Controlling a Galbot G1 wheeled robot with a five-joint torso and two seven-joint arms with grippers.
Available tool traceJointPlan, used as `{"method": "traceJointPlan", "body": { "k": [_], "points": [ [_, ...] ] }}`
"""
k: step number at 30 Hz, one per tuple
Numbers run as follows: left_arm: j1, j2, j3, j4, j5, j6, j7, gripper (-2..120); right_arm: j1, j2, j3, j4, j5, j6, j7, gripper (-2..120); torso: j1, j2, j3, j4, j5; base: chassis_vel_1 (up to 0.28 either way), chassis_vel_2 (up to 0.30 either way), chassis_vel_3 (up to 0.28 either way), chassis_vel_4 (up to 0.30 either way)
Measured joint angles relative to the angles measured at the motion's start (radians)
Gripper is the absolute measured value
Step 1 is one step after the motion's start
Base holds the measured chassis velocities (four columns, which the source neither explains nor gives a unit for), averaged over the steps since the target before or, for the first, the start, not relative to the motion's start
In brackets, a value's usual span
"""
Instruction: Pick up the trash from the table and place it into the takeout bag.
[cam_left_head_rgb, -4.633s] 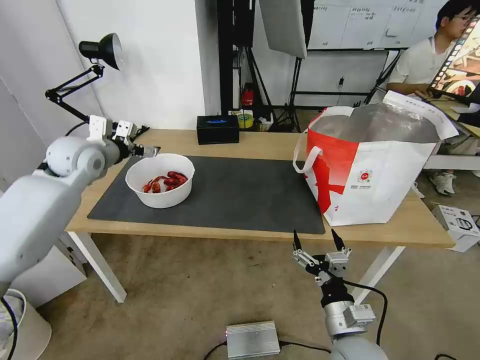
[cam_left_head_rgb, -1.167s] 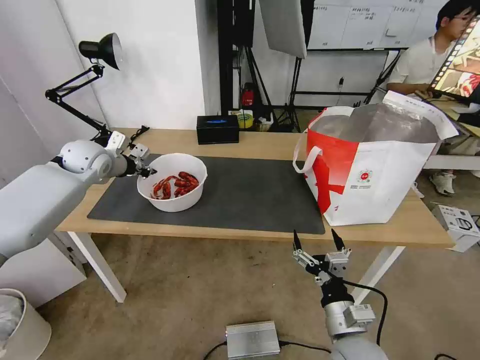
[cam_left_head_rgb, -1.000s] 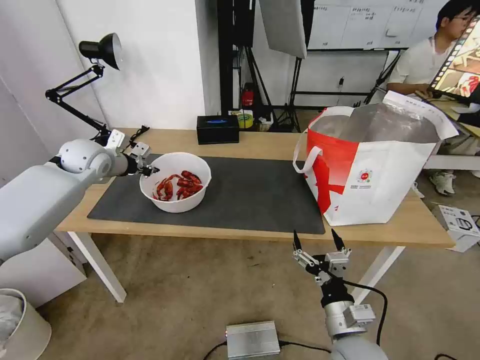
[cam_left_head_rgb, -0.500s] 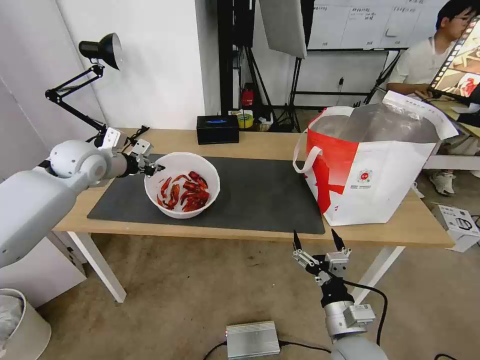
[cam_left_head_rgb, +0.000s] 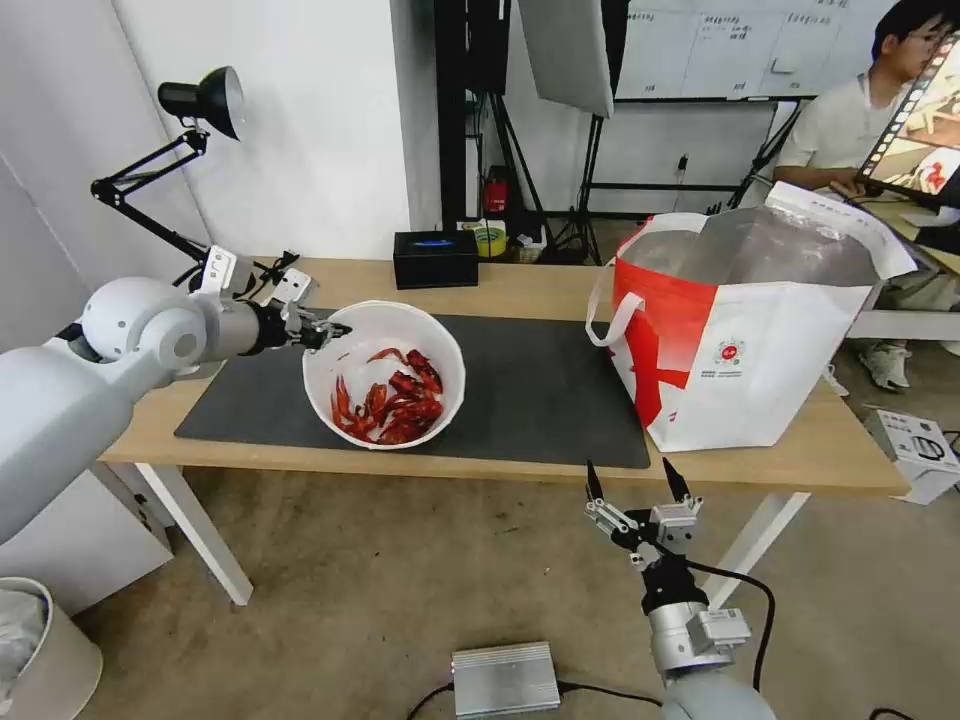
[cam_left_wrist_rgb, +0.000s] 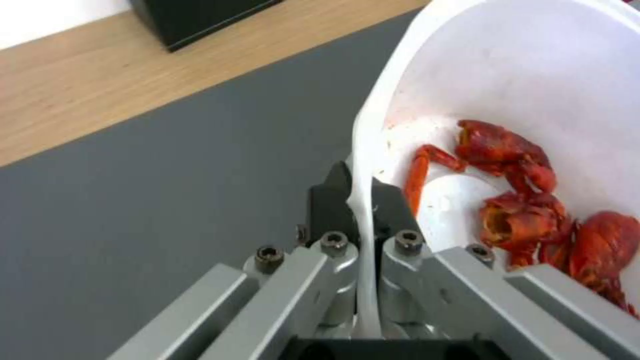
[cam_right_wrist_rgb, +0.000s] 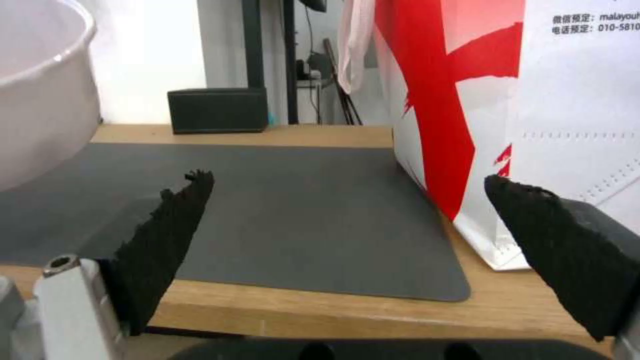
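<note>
L gripper (cam_left_head_rgb: 325, 331) pinches the bowl (cam_left_head_rgb: 384, 373) rim, tilted, prob. airborne; takeout bag (cam_left_head_rgb: 745, 340) lies well to bowl's right; R gripper (cam_left_head_rgb: 637, 488), nearer bag, spread, empty.

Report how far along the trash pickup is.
Done: the left gripper has clamped the rim of the bowl of crayfish. In hand: the bowl hangs tilted above the mat. Left: getting it into the takeout bag. The right gripper waits open in front of the table edge.
</note>
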Motion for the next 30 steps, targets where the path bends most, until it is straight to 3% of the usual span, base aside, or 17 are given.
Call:
{"method": "traceJointPlan", "body": {
  "k": [4,10,12,14,30],
  "points": [
    [-0.026,0.005,0.025,-0.022,-0.028,0.0,-0.013,0,0.0,0.0,0.0,0.0,0.0,0.0,0.0,100,0.0,0.0,0.0,0.0,0.0001,0.0,0.0,0.0,0.0],
    [-0.21,-0.011,0.16,-0.06,-0.113,-0.001,-0.027,0,0.0,0.0,0.0,0.0,0.0,0.0,0.0,100,0.0,0.0,0.0,0.0002,0.0,0.0,0.0,0.0,0.0],
    [-0.228,-0.017,0.17,-0.06,-0.119,-0.001,-0.028,0,0.0,0.0,0.0,0.0,0.0,0.0,0.0,100,0.0,0.0,0.0,0.0001,0.0001,0.0,0.0,0.0,0.0],
    [-0.319,-0.063,0.236,-0.058,-0.156,-0.001,-0.037,0,0.0,0.0,0.0,0.0,0.0,0.0,0.0,100,0.0,0.0,0.0,0.0,0.0002,0.0,0.0,0.0,0.0],
    [-0.561,-0.288,0.412,0.032,-0.25,-0.001,-0.055,0,0.0,0.0,0.0,0.0,0.0,0.0,0.0,100,0.0,0.0,0.0,-0.0001,0.0002,0.0,0.0,0.0,0.0]
  ]
}}
